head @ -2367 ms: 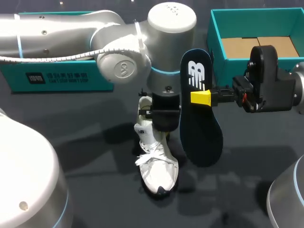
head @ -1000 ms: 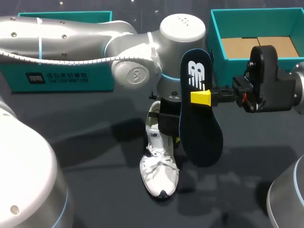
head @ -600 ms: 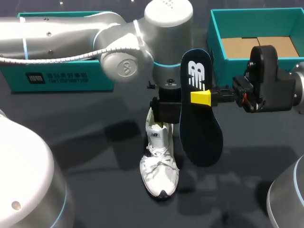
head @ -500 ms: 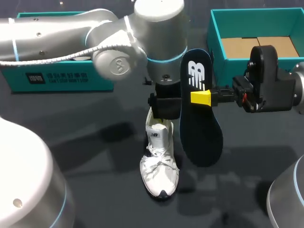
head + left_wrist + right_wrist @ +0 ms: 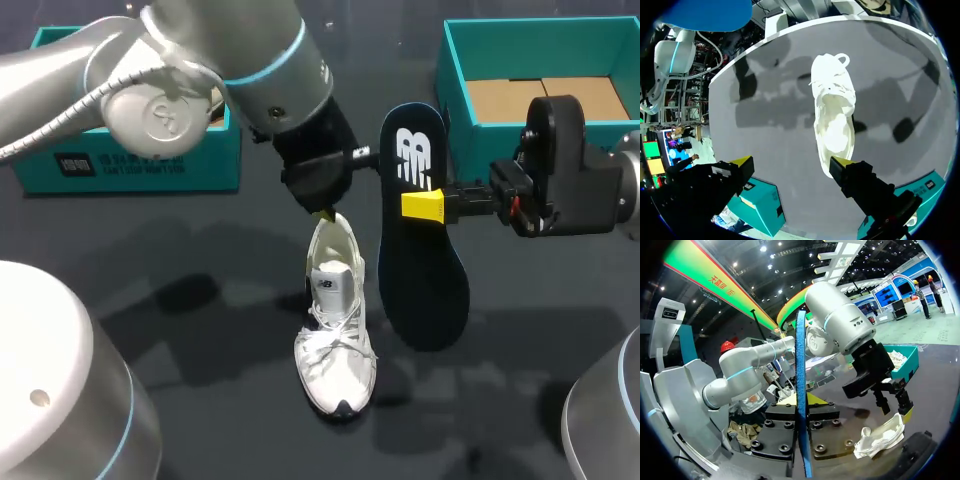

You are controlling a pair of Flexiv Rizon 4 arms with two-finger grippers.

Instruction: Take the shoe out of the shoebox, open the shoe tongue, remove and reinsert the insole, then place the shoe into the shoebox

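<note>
We have the shoe (image 5: 335,330) out of the shoebox (image 5: 452,90), and its insole (image 5: 422,270) is out too, pinched upright in our right gripper (image 5: 425,205). Our left gripper (image 5: 790,162) hangs wide open and empty just above the heel; reinserting and boxing remain

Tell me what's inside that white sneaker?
Only white lining shows in the white lace-up sneaker; its dark blue insole is out, in the right gripper. Laces hide the toe.

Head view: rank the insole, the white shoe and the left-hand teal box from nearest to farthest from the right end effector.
1. The insole: clamped in the right end effector.
2. The white shoe: standing on the table, left of the insole.
3. The left-hand teal box: at the table's far left.
</note>
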